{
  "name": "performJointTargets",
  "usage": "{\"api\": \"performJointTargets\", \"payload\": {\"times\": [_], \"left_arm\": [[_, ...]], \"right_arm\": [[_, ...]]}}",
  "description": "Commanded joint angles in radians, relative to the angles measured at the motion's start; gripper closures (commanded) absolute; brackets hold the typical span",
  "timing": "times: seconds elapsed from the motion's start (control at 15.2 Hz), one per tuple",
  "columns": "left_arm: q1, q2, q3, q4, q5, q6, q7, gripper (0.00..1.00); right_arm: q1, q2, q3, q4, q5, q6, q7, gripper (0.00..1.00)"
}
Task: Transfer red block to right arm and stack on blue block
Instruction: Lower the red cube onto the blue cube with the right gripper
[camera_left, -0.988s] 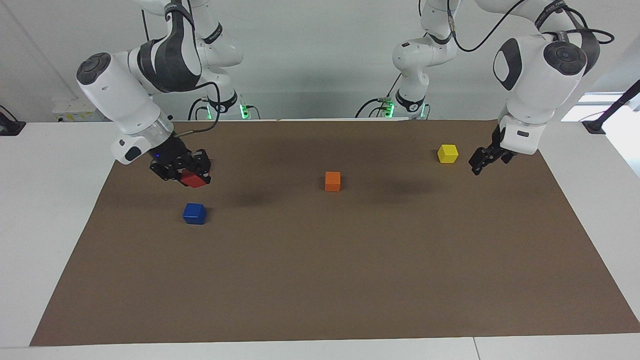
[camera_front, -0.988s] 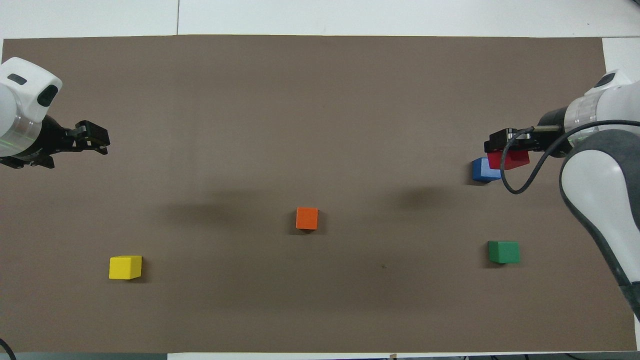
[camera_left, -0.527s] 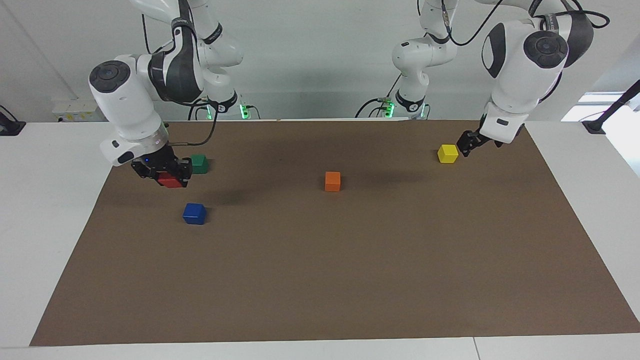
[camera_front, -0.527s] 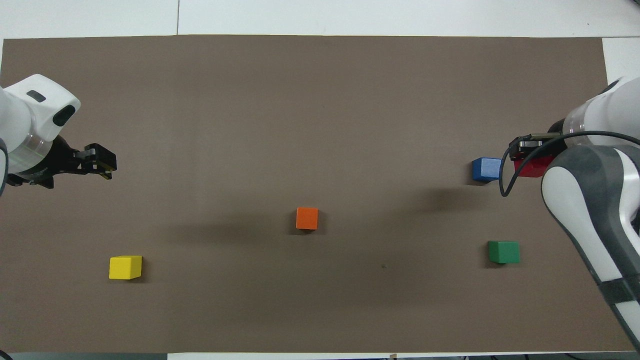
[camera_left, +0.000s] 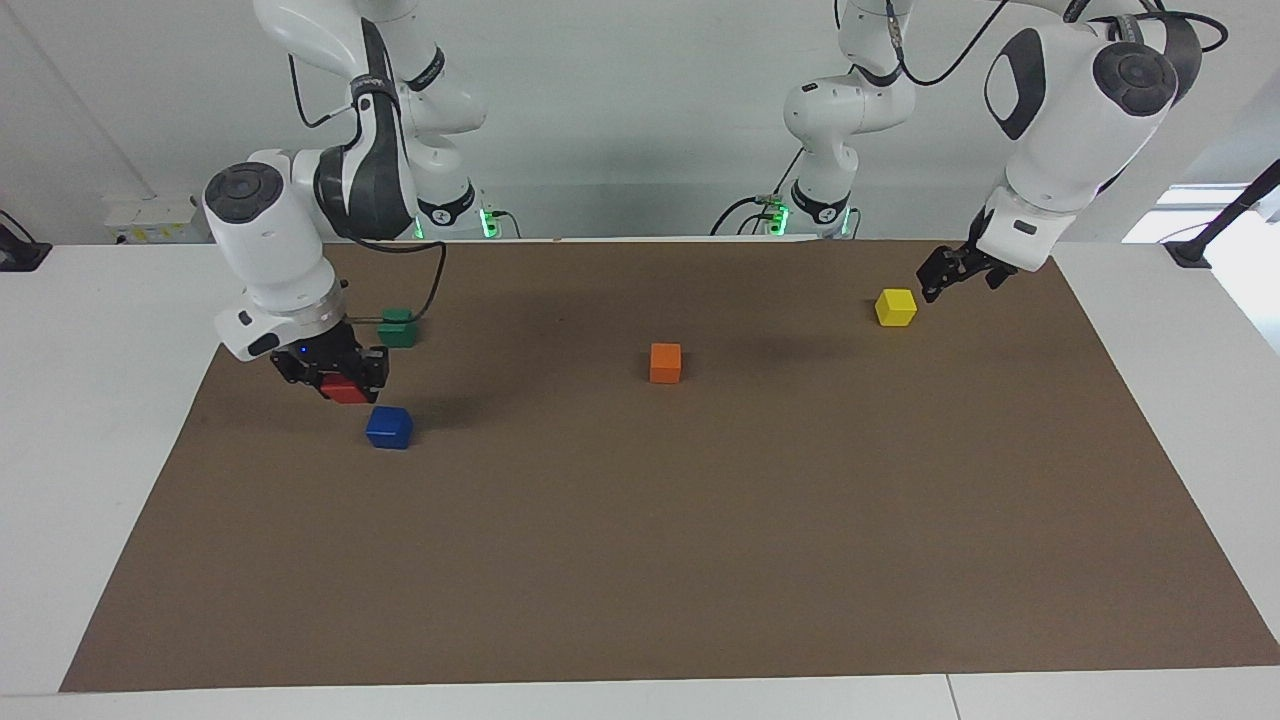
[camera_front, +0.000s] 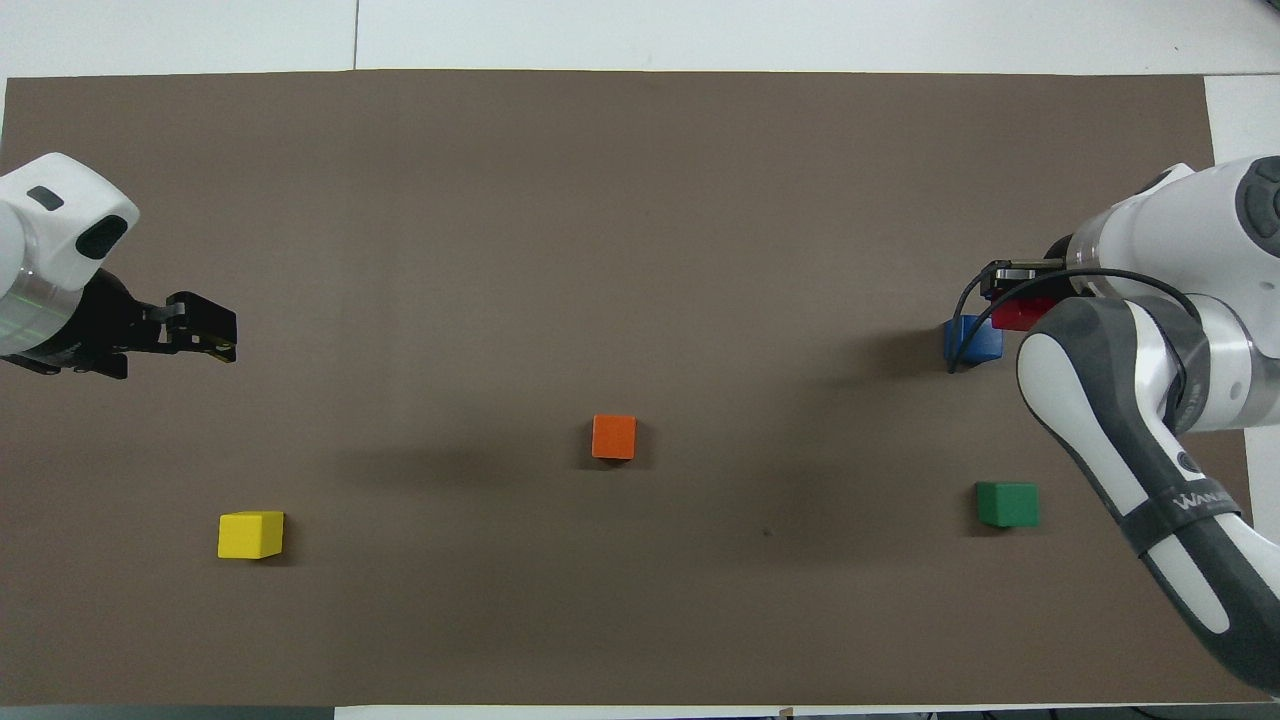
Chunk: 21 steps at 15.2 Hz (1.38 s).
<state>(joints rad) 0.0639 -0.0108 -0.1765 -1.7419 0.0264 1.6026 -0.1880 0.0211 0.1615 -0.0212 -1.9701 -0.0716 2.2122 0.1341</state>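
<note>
Red block (camera_left: 345, 390): small glossy cube, pinched in the right gripper (camera_left: 332, 368), held in the air just beside the blue block (camera_left: 389, 427), toward the right arm's end of the desk (camera_left: 640, 560). Blue block sits alone on the brown mat (camera_front: 600, 200). Right arm's link reads "WANDE…", partly cut off. Green block (camera_left: 397, 328) lies nearer the robots than the blue one. Orange block (camera_left: 665, 362) mid-mat. Left gripper (camera_left: 940, 278) hangs over the mat near the yellow block (camera_left: 895, 307); its fingers are wide open.
</note>
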Motion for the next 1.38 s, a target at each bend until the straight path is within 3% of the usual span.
{"api": "performJointTargets", "payload": {"times": [0.0, 0.4, 1.32], "left_arm": [[-0.041, -0.024, 0.048, -0.034, -0.013, 0.027, 0.01, 0.0], [-0.042, -0.006, 0.069, 0.001, -0.034, 0.036, 0.01, 0.0], [-0.058, -0.004, 0.052, 0.05, -0.036, 0.085, 0.019, 0.0]], "right_arm": [[-0.01, 0.027, 0.009, -0.009, -0.025, 0.046, 0.041, 1.0], [-0.004, 0.04, 0.01, -0.09, -0.025, 0.138, 0.159, 1.0], [-0.006, -0.005, 0.01, -0.101, -0.024, 0.037, 0.156, 1.0]]}}
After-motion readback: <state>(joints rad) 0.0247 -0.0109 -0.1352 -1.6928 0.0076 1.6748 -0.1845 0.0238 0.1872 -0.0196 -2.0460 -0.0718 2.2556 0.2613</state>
